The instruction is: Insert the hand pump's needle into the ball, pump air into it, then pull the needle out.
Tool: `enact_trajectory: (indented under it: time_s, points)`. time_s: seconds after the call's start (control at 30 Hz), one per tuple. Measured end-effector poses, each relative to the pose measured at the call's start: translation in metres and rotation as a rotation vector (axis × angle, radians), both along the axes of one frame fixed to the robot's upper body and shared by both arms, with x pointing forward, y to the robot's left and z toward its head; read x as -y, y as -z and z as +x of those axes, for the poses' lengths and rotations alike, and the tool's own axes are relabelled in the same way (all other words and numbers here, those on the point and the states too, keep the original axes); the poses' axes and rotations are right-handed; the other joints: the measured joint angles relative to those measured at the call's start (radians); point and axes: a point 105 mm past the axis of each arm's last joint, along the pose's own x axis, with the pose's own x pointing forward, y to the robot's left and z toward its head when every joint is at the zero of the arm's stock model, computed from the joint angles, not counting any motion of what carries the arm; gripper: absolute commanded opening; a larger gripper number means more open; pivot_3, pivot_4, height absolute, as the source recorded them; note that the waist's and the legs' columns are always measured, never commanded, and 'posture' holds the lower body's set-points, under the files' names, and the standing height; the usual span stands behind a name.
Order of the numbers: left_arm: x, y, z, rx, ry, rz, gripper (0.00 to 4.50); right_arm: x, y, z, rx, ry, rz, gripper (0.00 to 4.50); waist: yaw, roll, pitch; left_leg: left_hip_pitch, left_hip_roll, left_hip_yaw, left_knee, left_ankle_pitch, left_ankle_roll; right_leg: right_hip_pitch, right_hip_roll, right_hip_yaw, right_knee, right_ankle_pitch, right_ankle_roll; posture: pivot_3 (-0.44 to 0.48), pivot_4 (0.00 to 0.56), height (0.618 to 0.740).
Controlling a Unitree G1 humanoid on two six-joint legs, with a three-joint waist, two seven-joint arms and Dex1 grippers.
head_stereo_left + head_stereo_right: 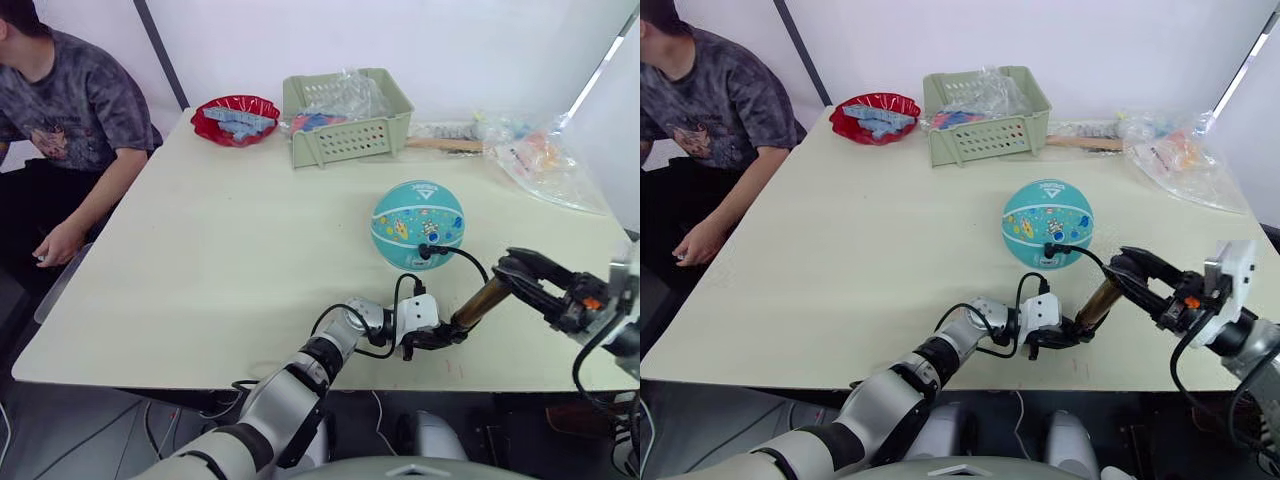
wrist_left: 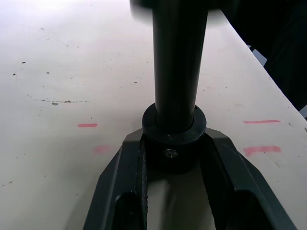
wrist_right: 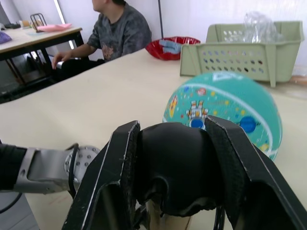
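1. Two hands share one tool. Furthest left of the robot's own parts, the left hand [image 1: 432,338] is clenched on the black lower end cap of the hand pump [image 1: 481,303], close above the counter [image 1: 220,260] near its front edge; the left wrist view shows both fingers [image 2: 120,182] pressed against that cap.
2. The pump slants up from there toward the right. It looks stiff and light, a smooth cylinder that could twist or slide, so the end caps seem the surest places to hold.
3. Just behind the pump, the ball [image 1: 418,224] rests on the counter. It is round, free to roll and likely to give under a push, so I judge sideways pulls on the hose [image 1: 465,255] should stay gentle.
4. The needle [image 1: 425,251] with its black fitting sits against the ball's lower front; it appears inserted, though the pin itself is too small to see. It is thin and probably bends easily.
5. Furthest right, the right hand [image 1: 512,268] grips the pump's black top handle, ready, I judge, for pumping strokes.
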Motion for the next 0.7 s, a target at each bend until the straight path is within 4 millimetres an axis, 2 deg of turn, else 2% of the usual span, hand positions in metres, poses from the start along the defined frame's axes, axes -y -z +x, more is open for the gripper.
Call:
enact_trajectory:
  time_s: [0.27, 0.57, 0.7]
  points:
    - [0.000, 0.000, 0.000, -0.001, 0.002, -0.001, 1.11, -0.007, 0.027, -0.001, -0.075, 0.005, -0.020, 1.60, 0.001, 0.002, 0.000, 0.000, 0.000, 0.000, 0.000, 0.000, 0.000, 0.000, 0.000, 0.000, 0.000, 0.000, -0.001, 0.000, 0.150, 0.738]
    - [0.002, -0.001, -0.001, -0.001, 0.005, -0.006, 1.11, -0.001, 0.022, 0.001, -0.073, 0.010, -0.033, 1.60, 0.002, 0.004, 0.001, -0.001, -0.001, 0.000, 0.000, 0.000, 0.000, 0.000, -0.001, -0.001, 0.000, 0.000, -0.001, 0.000, 0.150, 0.738]
    - [0.005, -0.003, -0.001, -0.002, 0.008, -0.016, 1.11, 0.005, 0.008, 0.004, -0.072, 0.007, -0.025, 1.60, 0.003, 0.009, 0.006, -0.002, -0.002, 0.000, 0.000, 0.000, 0.000, -0.001, -0.002, -0.001, 0.000, 0.000, -0.001, 0.000, 0.150, 0.738]
